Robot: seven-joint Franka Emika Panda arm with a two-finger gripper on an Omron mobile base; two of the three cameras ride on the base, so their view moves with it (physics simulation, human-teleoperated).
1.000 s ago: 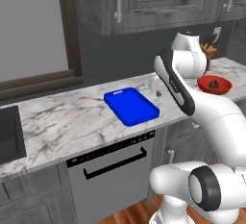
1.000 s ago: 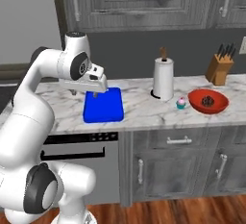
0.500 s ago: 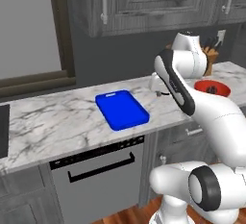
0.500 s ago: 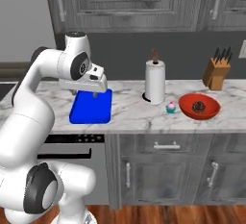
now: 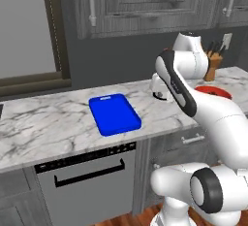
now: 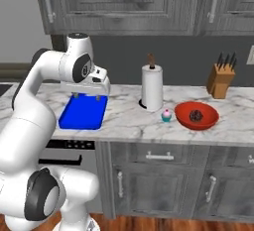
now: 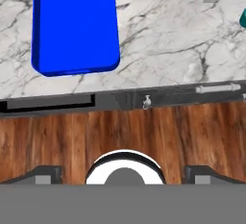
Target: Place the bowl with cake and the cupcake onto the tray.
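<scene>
Lying flat—tray (image 5: 115,114) runs front-to-back across counter (image 5: 53,123).

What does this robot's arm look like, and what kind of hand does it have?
The arm is made of smooth, rounded, glossy white segments joined by dark grey to black joint rings, with a round dark cap on the side of one joint. No loose cables show. The hand is a small white block with short dark fingers beneath it. A rounded white base sits below.

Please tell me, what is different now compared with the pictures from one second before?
The base has driven to the right, so both base views shifted: everything sits further left in them. The tool took hold of nothing. The bowl with cake, cupcake and tray kept their places on the counter.
</scene>
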